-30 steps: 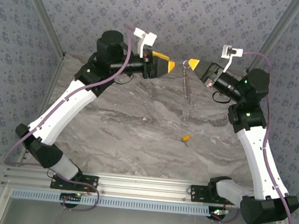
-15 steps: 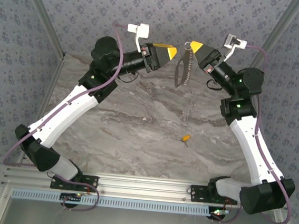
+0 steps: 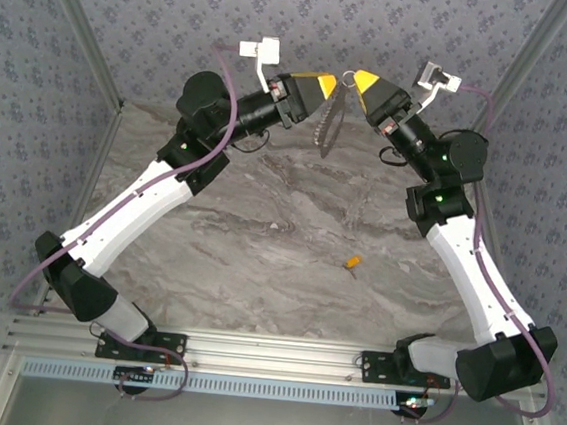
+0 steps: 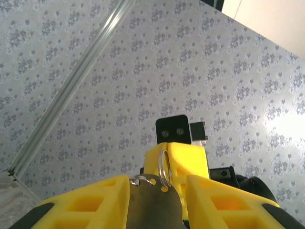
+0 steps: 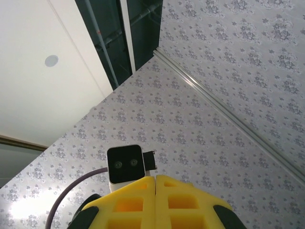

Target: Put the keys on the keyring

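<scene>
Yellow-fingered, the two grippers meet tip to tip high over the far edge of the grey marble table (image 3: 263,221), in front of the patterned wall (image 3: 182,12). The right gripper (image 3: 360,79) is fully closed, its fingers pressed flat together in its own wrist view (image 5: 156,183), and it pinches the keyring (image 3: 348,76) at its tip. From the ring a chain (image 3: 324,126) hangs down, slanting a little toward the left arm.

The left gripper (image 3: 324,82) points at the ring from the other side. In the left wrist view its fingers (image 4: 95,205) stand partly apart, and a flat dull metal tag (image 4: 155,207) sits in the gap between them. Whether they press on the tag cannot be told. Just beyond the tag the silvery ring (image 4: 163,168) stands upright against the closed right gripper (image 4: 183,155).

The key (image 3: 353,263), small with an orange-yellow head, lies alone on the marble nearer the arm bases, well apart from both grippers and from the keyring.
</scene>
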Controlling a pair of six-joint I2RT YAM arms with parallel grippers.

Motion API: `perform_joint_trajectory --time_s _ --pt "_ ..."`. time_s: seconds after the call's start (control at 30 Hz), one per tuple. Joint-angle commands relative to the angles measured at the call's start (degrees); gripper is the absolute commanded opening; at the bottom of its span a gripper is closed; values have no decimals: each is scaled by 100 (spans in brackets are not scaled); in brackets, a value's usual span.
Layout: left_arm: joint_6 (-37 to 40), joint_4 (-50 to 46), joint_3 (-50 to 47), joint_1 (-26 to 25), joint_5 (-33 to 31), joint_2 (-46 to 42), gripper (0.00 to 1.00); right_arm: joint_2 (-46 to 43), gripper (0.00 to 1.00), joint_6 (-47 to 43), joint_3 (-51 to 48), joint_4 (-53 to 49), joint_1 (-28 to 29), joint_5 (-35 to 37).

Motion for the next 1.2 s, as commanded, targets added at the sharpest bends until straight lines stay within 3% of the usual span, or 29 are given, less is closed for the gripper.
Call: perform_joint_trajectory --time_s 0.0,0.57,0.97,1.17 --pt "-132 458 25 -20 -149 63 34 28 0 137 10 435 64 213" --pt "-226 582 154 -49 -134 254 29 281 0 261 119 613 203 190" --pt "-197 529 103 -54 -170 232 12 297 0 286 93 604 215 160" --pt "-175 494 159 -56 -153 258 11 314 0 281 115 552 236 97"
